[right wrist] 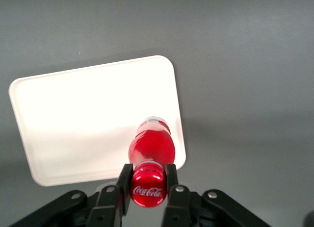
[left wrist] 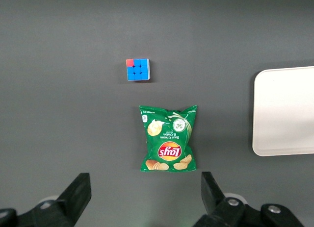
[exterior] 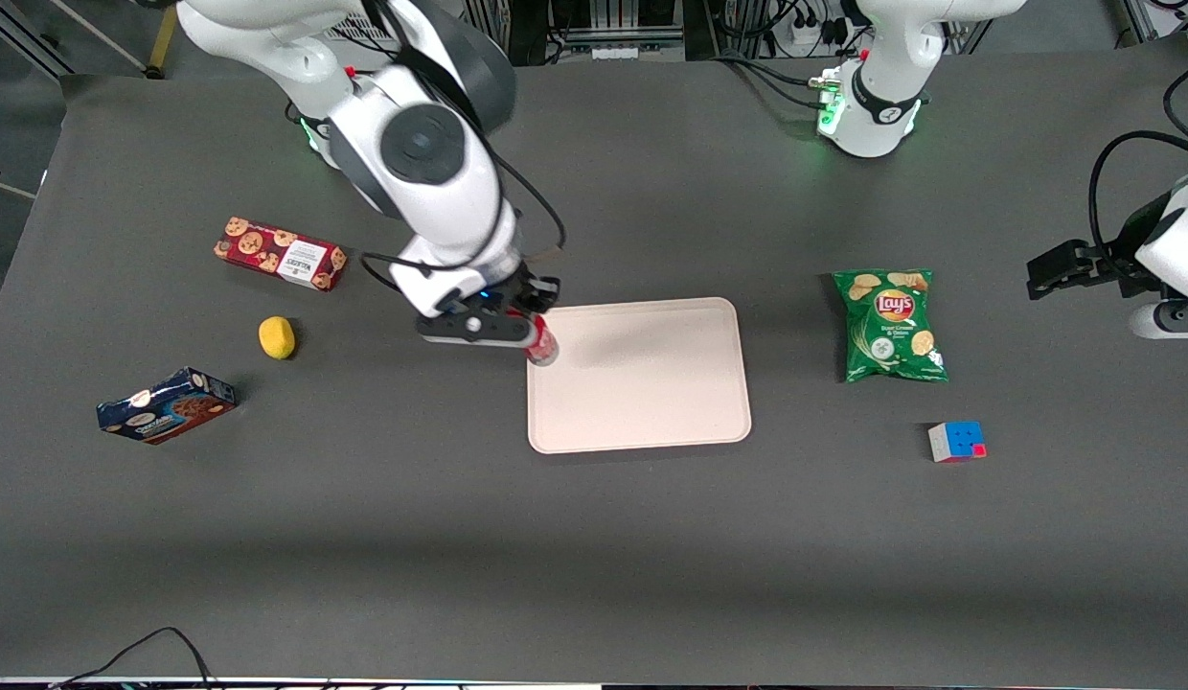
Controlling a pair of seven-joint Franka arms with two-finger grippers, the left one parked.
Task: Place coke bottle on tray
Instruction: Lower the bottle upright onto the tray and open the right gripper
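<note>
My right gripper (exterior: 535, 331) is shut on the neck of the coke bottle (exterior: 542, 347), a small red bottle with a red cap. It holds the bottle upright in the air above the corner of the pale pinkish-beige tray (exterior: 651, 383) that lies toward the working arm's end and farther from the front camera. In the right wrist view the fingers (right wrist: 124, 180) clamp just below the red cap of the bottle (right wrist: 150, 153), which hangs over the tray's corner (right wrist: 93, 119). The tray holds nothing.
Toward the working arm's end lie a red cookie box (exterior: 280, 253), a yellow lemon (exterior: 277, 337) and a blue box (exterior: 167, 404). Toward the parked arm's end lie a green chips bag (exterior: 889, 324) and a puzzle cube (exterior: 957, 442), both also in the left wrist view (left wrist: 168, 138) (left wrist: 138, 70).
</note>
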